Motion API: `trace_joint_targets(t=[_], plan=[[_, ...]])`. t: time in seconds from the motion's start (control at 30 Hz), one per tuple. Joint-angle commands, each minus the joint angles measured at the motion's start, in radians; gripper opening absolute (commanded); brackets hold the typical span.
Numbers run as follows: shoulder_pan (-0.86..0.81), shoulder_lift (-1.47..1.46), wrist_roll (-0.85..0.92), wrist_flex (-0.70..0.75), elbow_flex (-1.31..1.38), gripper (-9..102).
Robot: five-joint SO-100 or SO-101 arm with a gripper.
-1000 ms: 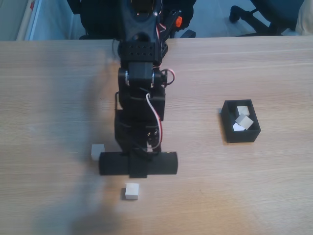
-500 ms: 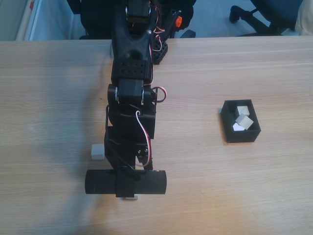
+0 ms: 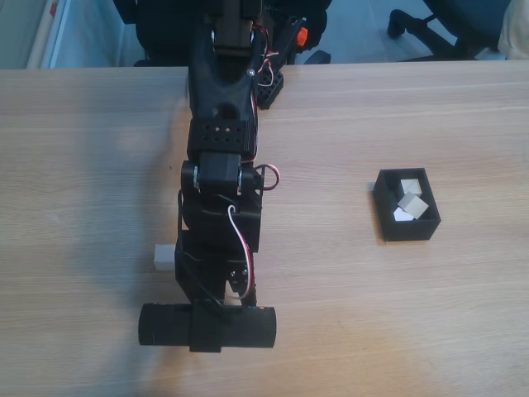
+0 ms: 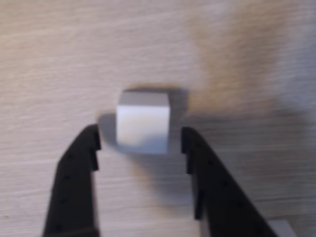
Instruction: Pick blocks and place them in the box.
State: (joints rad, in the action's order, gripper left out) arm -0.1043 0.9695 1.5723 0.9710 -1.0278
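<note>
Worktop (image 3: 430, 331): pale wood grain, seen from above in the fixed view; bare around the task's things.
Arm (image 3: 219, 190): black, reaching from 12 o'clock toward 6 o'clock in the fixed view, its wrist housing a dark cylinder low in the picture.
Box (image 3: 387, 219): black, open-topped, at about 3 o'clock from the arm, well apart from it; three white blocks (image 3: 412, 204) are seen inside, lying at odd angles.
Claw (image 4: 140, 136): part open in the wrist view, nothing held; the two dark fingers (image 4: 81, 163) stand on either side of a block, each with a sliver of worktop showing between pad and block.
Target block (image 4: 143, 121): white cube, resting flat on the worktop, between the fingertips and slightly toward 12 o'clock of them.
Spare block (image 3: 164, 257): just beside the arm at its 9 o'clock in the fixed view, partly hidden by it.
Handling: judged light, stiff and smooth-faced, so a slip is possible if pinched near an edge.
Hold: best taken on the two opposite side faces, at mid-height, with the pads square to them.
</note>
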Motion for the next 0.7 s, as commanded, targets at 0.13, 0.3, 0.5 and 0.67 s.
trace_joint_targets(t=[0.13,0.3,0.5,0.67], plan=[[-0.009,-0.014,-0.011,0.005,0.092,12],[-0.011,-0.020,-0.044,0.000,0.098,1],[-0.005,0.048,-0.061,0.038,0.066,0],[0.025,0.256,-0.086,-0.018,-0.163,0]])
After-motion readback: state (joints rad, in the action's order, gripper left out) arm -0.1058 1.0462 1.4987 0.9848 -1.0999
